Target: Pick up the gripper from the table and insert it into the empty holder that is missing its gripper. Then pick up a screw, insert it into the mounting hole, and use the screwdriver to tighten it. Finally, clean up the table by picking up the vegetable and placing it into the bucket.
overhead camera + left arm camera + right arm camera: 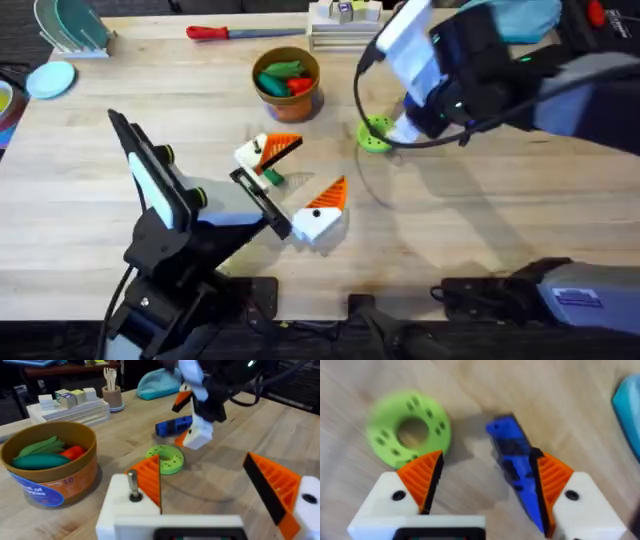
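My right hand spread around the blue screwdriver
It lies nearer to one pad; closing could skid it toward the green disc

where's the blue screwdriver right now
The blue screwdriver lies on the table beside the green disc, between the open fingers of the right pincer, right of the bucket in the overhead view.

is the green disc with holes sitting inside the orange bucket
No, the green disc lies flat on the table, apart from the bucket, which holds green and red toy vegetables.
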You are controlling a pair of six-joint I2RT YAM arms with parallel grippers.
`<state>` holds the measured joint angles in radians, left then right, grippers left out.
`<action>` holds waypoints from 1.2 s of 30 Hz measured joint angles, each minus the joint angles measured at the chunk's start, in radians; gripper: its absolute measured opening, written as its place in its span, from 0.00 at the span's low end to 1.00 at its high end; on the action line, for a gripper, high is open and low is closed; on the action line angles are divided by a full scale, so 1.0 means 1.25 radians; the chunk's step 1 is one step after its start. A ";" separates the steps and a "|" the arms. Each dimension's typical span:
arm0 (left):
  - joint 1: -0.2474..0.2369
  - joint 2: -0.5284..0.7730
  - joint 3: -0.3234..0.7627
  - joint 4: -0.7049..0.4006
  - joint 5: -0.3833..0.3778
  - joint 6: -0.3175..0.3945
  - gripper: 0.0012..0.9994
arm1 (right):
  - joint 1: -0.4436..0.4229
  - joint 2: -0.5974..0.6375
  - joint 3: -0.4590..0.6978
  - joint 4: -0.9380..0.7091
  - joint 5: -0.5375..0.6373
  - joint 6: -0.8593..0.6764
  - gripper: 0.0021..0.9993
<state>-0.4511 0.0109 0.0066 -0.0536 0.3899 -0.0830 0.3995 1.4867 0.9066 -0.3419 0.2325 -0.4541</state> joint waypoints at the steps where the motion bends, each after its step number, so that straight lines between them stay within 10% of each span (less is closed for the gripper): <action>1: 0.000 0.000 0.000 0.000 -0.003 0.000 0.99 | 0.001 -0.019 0.000 0.009 -0.025 0.015 0.99; 7: 0.000 0.000 0.008 -0.020 -0.036 -0.096 0.99 | 0.002 -0.100 0.000 0.022 -0.121 0.058 0.99; 15: 0.000 0.002 0.186 -0.322 -0.154 -0.272 0.99 | 0.002 -0.114 0.000 0.022 -0.150 0.073 0.99; 26: 0.000 0.234 0.461 -0.603 -0.284 -0.303 0.99 | 0.026 -0.114 0.000 0.022 -0.157 0.077 0.99; 36: 0.000 0.468 0.536 -0.575 -0.322 -0.299 0.99 | 0.057 -0.114 0.000 0.022 -0.157 0.077 0.99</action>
<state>-0.4505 0.5963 0.6762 -0.7729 -0.0121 -0.4568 0.4713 1.3437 0.9066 -0.3147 0.0357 -0.3580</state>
